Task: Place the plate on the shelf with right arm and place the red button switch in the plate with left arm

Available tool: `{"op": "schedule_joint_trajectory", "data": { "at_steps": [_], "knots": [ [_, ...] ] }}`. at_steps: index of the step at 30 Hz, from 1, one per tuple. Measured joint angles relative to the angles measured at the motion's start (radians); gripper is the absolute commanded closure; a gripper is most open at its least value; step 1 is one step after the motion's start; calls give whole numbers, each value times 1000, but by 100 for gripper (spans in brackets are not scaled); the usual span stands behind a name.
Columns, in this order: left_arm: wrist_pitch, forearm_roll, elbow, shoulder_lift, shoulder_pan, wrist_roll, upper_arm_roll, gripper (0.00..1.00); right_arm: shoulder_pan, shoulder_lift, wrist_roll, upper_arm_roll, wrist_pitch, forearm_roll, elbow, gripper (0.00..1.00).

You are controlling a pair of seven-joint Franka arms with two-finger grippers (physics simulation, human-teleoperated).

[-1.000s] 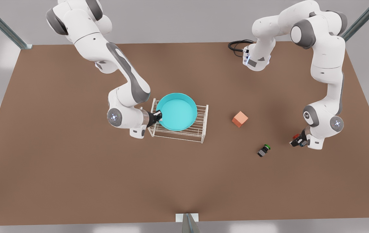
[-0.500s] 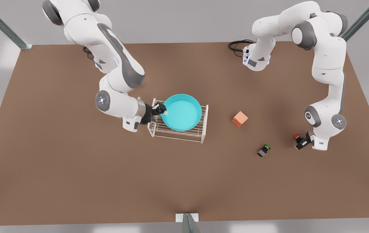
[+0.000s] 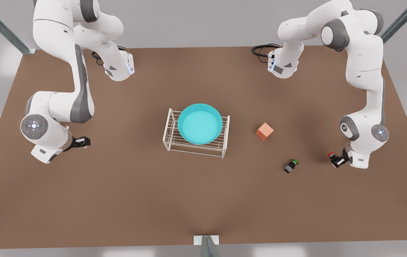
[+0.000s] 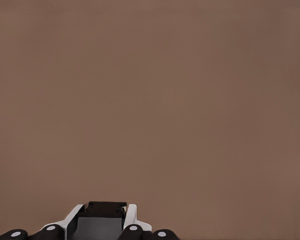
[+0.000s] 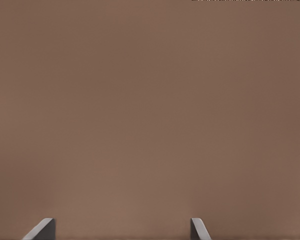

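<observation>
Plate (image 3: 200, 123) seated on shelf (image 3: 169, 142); right tool (image 3: 82, 142) spread, parked apart; left tool (image 3: 336, 159) seemingly pinching red button switch (image 3: 330, 155) above worktop (image 3: 203, 200); next I carry it plateward

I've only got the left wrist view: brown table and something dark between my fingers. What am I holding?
Observer: The left gripper is shut on the red button switch, at the front view's right side of the table.
Operator: Is the plate on the shelf?
Observer: Yes, the plate sits on top of the shelf, near the table's middle.
Operator: Where's the other arm?
Observer: The right gripper is open, far off at the front view's left, apart from the shelf.
</observation>
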Motion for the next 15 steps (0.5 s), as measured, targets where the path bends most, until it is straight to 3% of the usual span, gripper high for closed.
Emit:
{"op": "schedule_joint_trajectory", "data": {
  "at_steps": [7,15],
  "knots": [
    [-228,55,166,-51,-273,-184,-1,53,-7,7,-9,-3,24,-12,-1,0],
    [-589,88,478,-56,-527,-494,-5,53,-9,7,-18,-5,27,4,1,0]
  ]
}}
